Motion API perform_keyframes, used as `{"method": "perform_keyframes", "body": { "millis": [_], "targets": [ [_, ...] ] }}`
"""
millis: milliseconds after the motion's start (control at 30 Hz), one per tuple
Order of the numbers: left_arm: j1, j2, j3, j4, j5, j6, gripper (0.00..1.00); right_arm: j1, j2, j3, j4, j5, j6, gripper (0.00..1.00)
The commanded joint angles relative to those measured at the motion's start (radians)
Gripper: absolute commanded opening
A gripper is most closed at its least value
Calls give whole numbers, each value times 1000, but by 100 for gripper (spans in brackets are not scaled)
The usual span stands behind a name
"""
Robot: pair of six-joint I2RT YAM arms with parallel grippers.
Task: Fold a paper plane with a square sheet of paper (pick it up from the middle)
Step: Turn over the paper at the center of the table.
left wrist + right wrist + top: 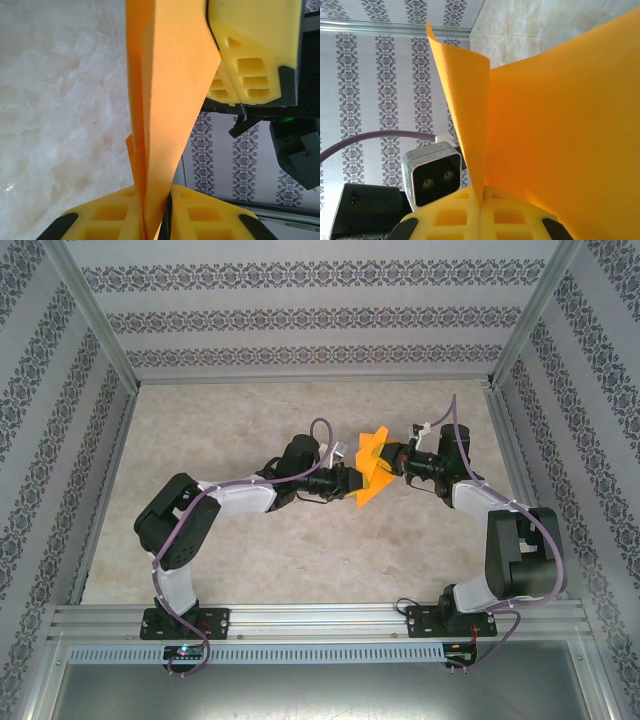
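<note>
Here's the tabletop (300, 560): pale beige, marbled and mottled, under soft even light. Patterned walls (300, 315) close it in on three sides. Along its near edge runs an aluminium rail (320, 615), carrying the left arm base (185, 623) and the right arm base (450, 620).

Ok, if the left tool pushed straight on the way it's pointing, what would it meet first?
The left tool pinches the orange paper; past that, the right tool, facing it on the same sheet. The gap looks short, though depth is unclear.
</note>
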Motion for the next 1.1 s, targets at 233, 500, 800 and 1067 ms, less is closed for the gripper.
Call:
{"method": "perform_keyframes", "body": {
  "millis": [233, 500, 800, 1067],
  "targets": [
    [8, -49, 21, -21, 10, 34, 18, -21, 26, -12, 8, 19, -50, 2],
    [19, -56, 34, -81, 6, 63, 7, -23, 35, -15, 5, 20, -62, 18],
    [41, -149, 159, -679, -204, 471, 6, -65, -20, 17, -239, 75, -247, 47],
    [-1, -162, 391, -1293, -929, 857, 5, -85, -58, 53, -394, 122, -377, 56]
  ]
}}
